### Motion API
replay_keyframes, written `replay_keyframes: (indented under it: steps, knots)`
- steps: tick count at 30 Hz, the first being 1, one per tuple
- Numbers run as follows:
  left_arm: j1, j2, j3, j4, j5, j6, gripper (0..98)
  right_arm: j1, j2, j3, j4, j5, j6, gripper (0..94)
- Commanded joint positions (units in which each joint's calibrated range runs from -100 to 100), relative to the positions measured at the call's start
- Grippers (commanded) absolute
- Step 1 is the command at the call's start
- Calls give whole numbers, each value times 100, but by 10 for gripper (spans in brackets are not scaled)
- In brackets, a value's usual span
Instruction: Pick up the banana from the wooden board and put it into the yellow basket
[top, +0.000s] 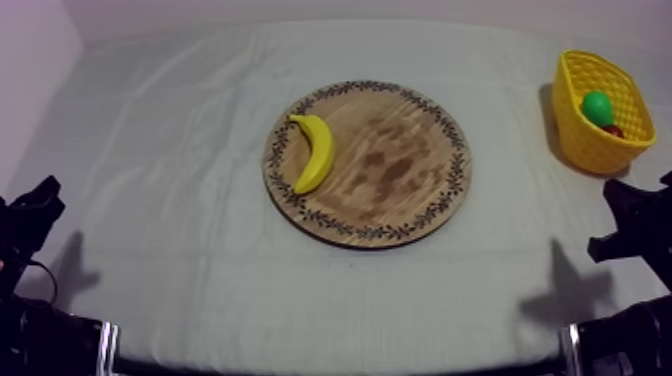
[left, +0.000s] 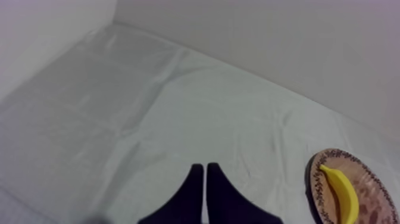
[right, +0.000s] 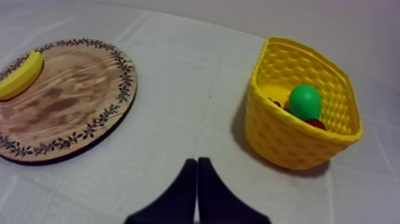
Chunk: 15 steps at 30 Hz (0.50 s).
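A yellow banana (top: 315, 152) lies on the left part of the round wooden board (top: 400, 170) in the middle of the table. The yellow basket (top: 580, 130) stands at the far right, holding a green pear (top: 597, 107) and a small red fruit (top: 613, 130). My left gripper (left: 205, 170) is shut on nothing, its fingers together as a narrow wedge over bare cloth, with the board (left: 369, 179) and banana (left: 343, 192) off to its side. My right gripper (right: 197, 162) is shut too, hanging over the cloth in front of the basket (right: 280, 137).
Both arms rest low at the table's front corners, the left arm (top: 30, 215) and the right arm (top: 635, 225). Bare grey-white cloth lies all round the board. A wall runs behind the table's far edge.
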Motion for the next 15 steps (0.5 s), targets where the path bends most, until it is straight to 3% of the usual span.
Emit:
replay_keyframes:
  steps: [1, 15]
  knots:
    - [-2, 3, 4, 1, -2, -1, 1, 461, -7, -89, -192, 204, -68, 6]
    - [-2, 3, 4, 1, -2, 4, 1, 344, -7, -111, -39, 284, -238, 8]
